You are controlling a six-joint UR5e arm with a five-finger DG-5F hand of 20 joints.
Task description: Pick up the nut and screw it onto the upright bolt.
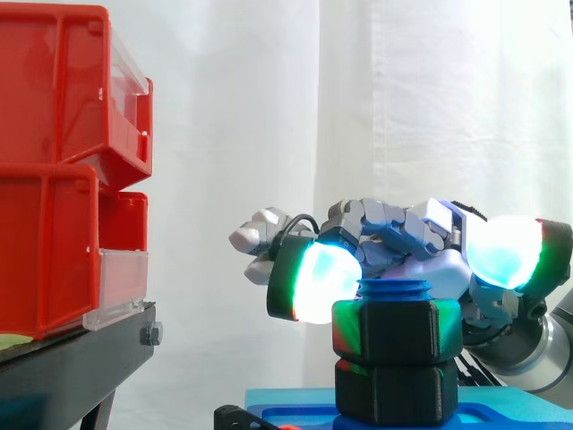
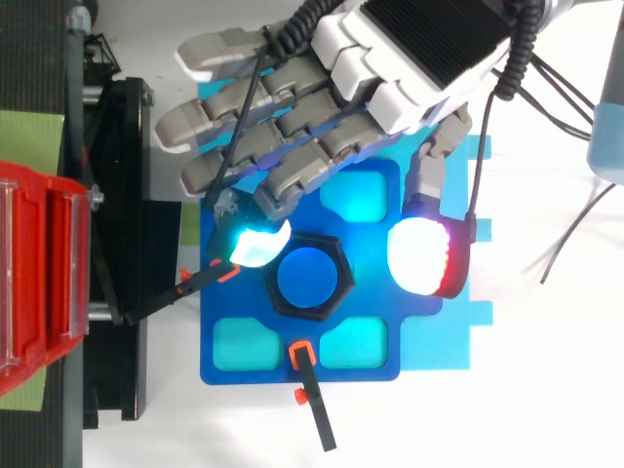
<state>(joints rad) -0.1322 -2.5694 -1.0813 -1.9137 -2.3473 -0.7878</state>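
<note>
Seeing the black hexagonal plastic nut (image 1: 398, 330) on the blue upright bolt (image 2: 310, 276), hand (image 2: 370, 88) spread apart at ten and three o'clock, you perhaps had tightening left.

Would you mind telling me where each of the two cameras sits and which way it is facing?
Side view: beside the work at about its height, looking level at the nut on the bolt, with the red bins at left; the hand comes in from the right.
Top view: above the work, looking down on the blue base; the hand comes in from the upper right.
Shared: the nut, bolt, hand, bins and base.
</note>
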